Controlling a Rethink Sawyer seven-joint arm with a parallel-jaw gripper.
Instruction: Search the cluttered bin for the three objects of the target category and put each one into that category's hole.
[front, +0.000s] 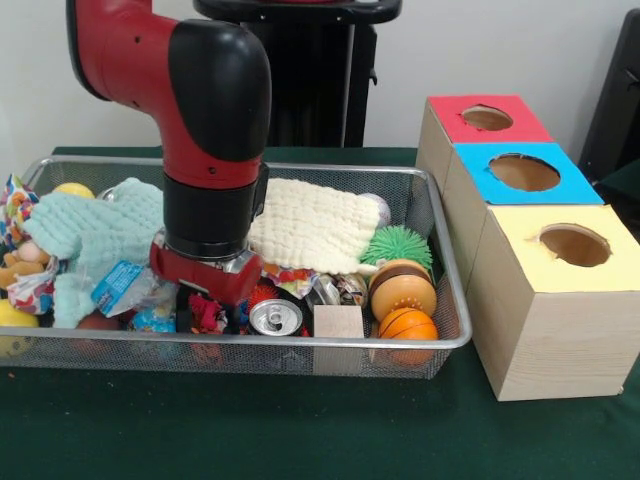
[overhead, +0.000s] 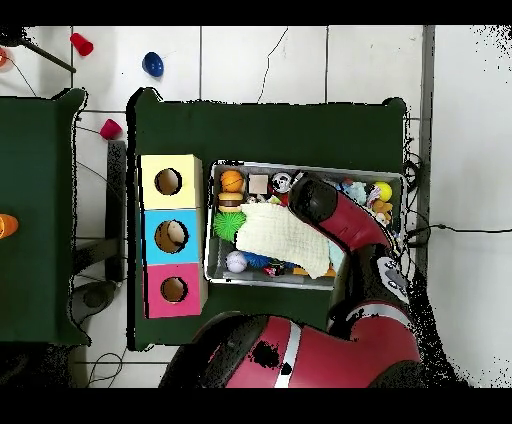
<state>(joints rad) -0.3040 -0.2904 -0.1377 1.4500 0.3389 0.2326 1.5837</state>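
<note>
The red and black arm (front: 205, 130) reaches down into the wire mesh bin (front: 450, 330), its wrist low among the clutter near the silver drink can (front: 275, 317), apparently searching. Its hand is buried there; it is spread, though whether pinching anything cannot be told. The three wooden boxes with red (front: 487, 118), blue (front: 524, 172) and yellow (front: 574, 244) holed tops wait beside the bin on the green tabletop (front: 250, 430).

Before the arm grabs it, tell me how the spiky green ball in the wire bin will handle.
The spiky green ball looks soft, so it probably squashes. Being round, it may roll if nudged, though the cream cloth and wire bin hem it in.
</note>
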